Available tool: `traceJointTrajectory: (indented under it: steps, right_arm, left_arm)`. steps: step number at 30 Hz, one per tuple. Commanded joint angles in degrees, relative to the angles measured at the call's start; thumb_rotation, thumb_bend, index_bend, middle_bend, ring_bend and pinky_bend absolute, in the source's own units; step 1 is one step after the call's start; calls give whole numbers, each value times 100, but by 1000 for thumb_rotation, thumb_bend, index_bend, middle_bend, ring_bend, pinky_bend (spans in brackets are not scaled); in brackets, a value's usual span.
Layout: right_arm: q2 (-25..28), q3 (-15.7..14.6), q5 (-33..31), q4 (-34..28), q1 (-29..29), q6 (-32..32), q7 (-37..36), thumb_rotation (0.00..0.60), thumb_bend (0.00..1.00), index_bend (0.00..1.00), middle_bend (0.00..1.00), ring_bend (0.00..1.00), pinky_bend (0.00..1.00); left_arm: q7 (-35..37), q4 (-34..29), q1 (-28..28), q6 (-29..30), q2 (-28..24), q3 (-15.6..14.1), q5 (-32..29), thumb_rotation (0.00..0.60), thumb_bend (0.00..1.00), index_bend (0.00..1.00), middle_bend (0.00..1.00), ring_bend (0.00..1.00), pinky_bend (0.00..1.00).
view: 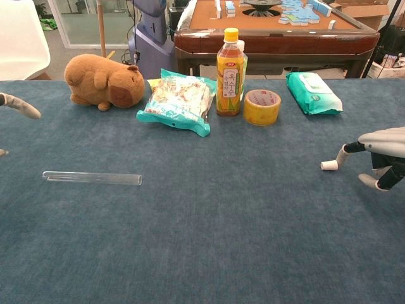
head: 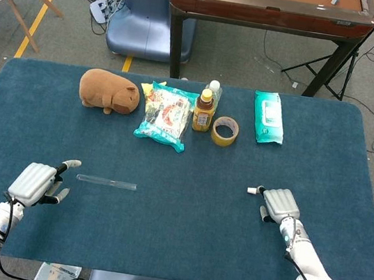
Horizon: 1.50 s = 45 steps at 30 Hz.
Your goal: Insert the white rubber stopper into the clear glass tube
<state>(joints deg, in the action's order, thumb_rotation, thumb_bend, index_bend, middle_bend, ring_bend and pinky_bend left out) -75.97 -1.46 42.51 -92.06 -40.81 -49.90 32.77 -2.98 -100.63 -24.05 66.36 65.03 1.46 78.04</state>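
The clear glass tube (head: 106,182) (view: 92,178) lies flat on the blue table cover, left of centre. My left hand (head: 36,184) hovers just left of it, fingers apart and holding nothing; the chest view shows only a fingertip (view: 19,105) at the left edge. The small white rubber stopper (head: 252,190) (view: 328,165) lies on the cover at the right. My right hand (head: 279,204) (view: 383,149) sits immediately right of it, palm down, fingers spread, one fingertip (view: 342,155) reaching to the stopper's right end. Neither hand holds anything.
Along the back of the table stand a brown plush animal (head: 108,92), a snack bag (head: 166,115), a drink bottle (head: 204,110), a yellow tape roll (head: 224,131) and a green wipes pack (head: 268,117). A wooden table (head: 270,4) stands beyond.
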Motion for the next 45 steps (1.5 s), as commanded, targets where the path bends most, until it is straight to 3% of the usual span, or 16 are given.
traceJointTrajectory:
  steps: [1, 20, 28, 29, 33, 35, 45]
  right_arm:
    - [6, 10, 58, -77, -19, -54, 18, 600, 546, 216, 1000, 1000, 1000]
    - [102, 49, 72, -419, -141, -287, 181, 600, 546, 216, 1000, 1000, 1000]
    - [252, 131, 600, -703, 55, -833, -17, 600, 546, 217, 1000, 1000, 1000]
    - [234, 152, 744, -669, 97, -962, -50, 600, 533, 233, 1000, 1000, 1000]
    - [-62, 256, 1288, -235, 227, -1477, -64, 600, 280, 450, 1000, 1000, 1000]
    - [-148, 300, 1278, -121, 219, -1442, -51, 600, 228, 495, 1000, 1000, 1000]
    - [-534, 472, 967, 488, 59, -969, 143, 600, 149, 542, 1000, 1000, 1000]
  left_arm:
    - [11, -1, 11, -3, -6, 4, 9, 600, 358, 201, 894, 972, 967]
    - [72, 9, 74, -47, -29, 36, 62, 600, 358, 201, 896, 974, 967]
    - [65, -24, 59, -48, -27, 80, 111, 600, 357, 201, 896, 975, 967]
    - [67, -27, 61, -45, -31, 83, 113, 600, 357, 201, 897, 975, 967]
    - [85, -42, 76, -19, -42, 101, 123, 600, 357, 201, 901, 979, 967]
    - [84, -54, 86, -11, -48, 96, 136, 600, 357, 201, 903, 981, 967]
    - [105, -69, 123, -35, -84, 89, 99, 600, 358, 201, 907, 984, 967]
